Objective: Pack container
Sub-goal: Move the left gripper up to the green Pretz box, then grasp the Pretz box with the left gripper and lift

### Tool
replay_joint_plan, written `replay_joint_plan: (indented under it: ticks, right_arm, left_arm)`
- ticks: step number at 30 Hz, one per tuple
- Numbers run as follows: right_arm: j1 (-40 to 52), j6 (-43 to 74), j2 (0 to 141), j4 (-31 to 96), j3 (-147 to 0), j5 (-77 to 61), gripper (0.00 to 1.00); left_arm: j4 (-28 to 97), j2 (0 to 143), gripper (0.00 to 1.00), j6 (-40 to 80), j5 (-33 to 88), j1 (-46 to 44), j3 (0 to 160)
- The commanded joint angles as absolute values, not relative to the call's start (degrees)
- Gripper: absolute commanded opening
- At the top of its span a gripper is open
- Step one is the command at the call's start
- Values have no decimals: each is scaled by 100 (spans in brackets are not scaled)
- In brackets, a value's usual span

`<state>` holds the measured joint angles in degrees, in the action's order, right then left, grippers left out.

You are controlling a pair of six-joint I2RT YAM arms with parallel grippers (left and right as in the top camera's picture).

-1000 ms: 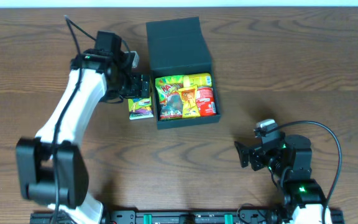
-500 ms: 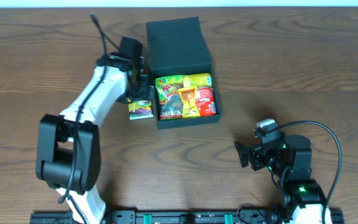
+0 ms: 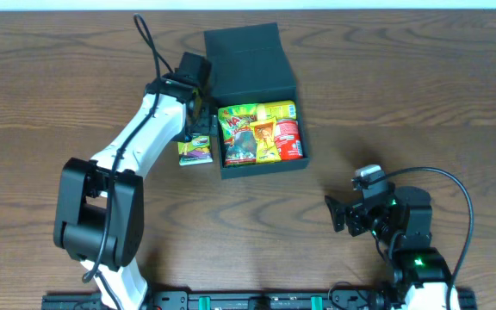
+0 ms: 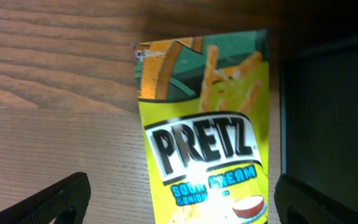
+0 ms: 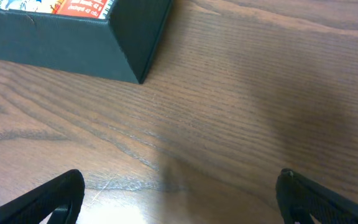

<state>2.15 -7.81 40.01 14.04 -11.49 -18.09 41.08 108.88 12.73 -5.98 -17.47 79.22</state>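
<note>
The dark teal-black container (image 3: 261,165) stands open at the table's middle, its flap lid (image 3: 246,60) folded back. Several colourful snack packs (image 3: 258,132) lie inside. A yellow-green Pretz box (image 3: 195,151) lies on the table against the container's left wall; it fills the left wrist view (image 4: 204,137), with the container's wall (image 4: 328,124) to its right. My left gripper (image 3: 200,125) is open, just above the Pretz box's far end, its fingers apart on either side of the box. My right gripper (image 3: 341,215) is open and empty near the front right.
The right wrist view shows the container's near right corner (image 5: 135,43) and bare wood ahead of the open fingers (image 5: 179,199). The left arm reaches in over the table's left half, a cable looping above it.
My left arm has lowered its gripper and turned it a little above the Pretz box's far end. The container shifted slightly right. The right arm has not moved.
</note>
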Motion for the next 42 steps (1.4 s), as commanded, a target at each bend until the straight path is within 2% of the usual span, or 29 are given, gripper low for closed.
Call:
replay_joint_plan:
  ticks: [1,9,24,28,29,31,36,38,40,42]
  right_arm:
    - [169,-823,3975,1402,-1149,-1844,99]
    - [169,-823,3975,1402,-1149,-1844,99]
    - [169,-823,3975,1402,-1149,-1844,99]
    - [169,-823,3975,1402,-1149,-1844,99]
    - [169,-823,3975,1402,-1149,-1841,99]
    - [169,-823,3975,1402,-1149,-1844,99]
    - [169,-823,3975,1402,-1149,-1844,99]
    - [169,-823,3975,1402,-1149,-1844,99]
    - [169,-823,3975,1402,-1149,-1844,99]
    - [169,-823,3975,1402,-1149,-1844,99]
  left_arm:
    - [4051,10940,95,1435,-484,-1678,7985]
    - [3846,11284,95,1396,169,-1577,7975]
    - [3874,11786,95,1935,200,-1562,7966]
    - [3865,11786,100,1933,196,-1562,7966]
    - [3870,11786,95,1933,193,-1562,7966]
    - [3865,11786,93,1933,196,-1562,7966]
    - [3865,11786,80,1933,196,-1562,7966]
    - [3872,11786,68,1933,193,-1562,7966]
    - [3876,11786,67,1933,196,-1562,7966]
    - [3876,11784,61,1933,193,-1562,7966]
